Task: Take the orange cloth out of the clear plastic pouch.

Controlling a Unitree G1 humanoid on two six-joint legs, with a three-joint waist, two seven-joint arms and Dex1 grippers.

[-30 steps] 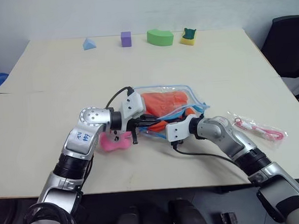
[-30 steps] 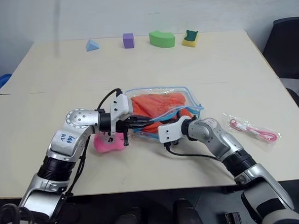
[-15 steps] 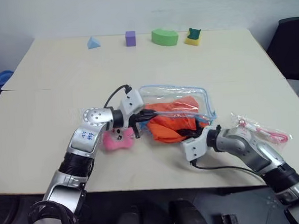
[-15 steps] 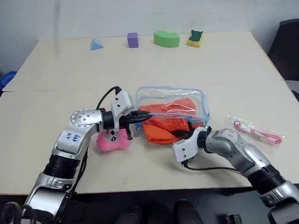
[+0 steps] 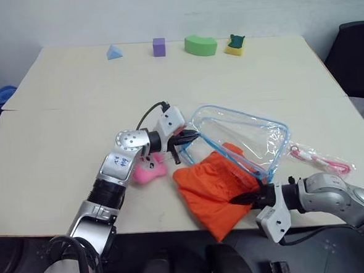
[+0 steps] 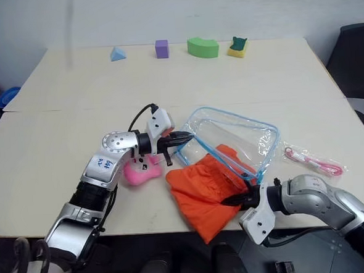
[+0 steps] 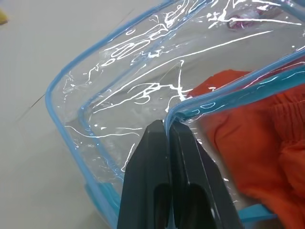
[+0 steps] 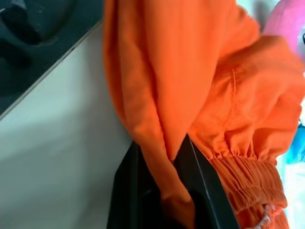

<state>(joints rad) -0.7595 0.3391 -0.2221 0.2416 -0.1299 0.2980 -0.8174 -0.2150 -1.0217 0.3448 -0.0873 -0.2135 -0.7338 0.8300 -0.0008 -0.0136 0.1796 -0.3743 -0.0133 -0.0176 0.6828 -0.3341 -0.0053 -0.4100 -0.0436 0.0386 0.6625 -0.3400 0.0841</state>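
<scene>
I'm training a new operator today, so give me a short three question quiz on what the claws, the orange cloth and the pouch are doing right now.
1. True or false: the left claw is pinching the blue edging of the clear plastic pouch.
2. What does the right claw hold? A) the pink plush toy B) the orange cloth C) nothing
3. Fill in: the cloth lies mostly ___ the pouch, with one corner at its mouth.

Key:
1. True. It is shut on the pouch's rim.
2. B. It is clamped on a fold of the cloth.
3. Outside, spread over the table's near edge.
</scene>
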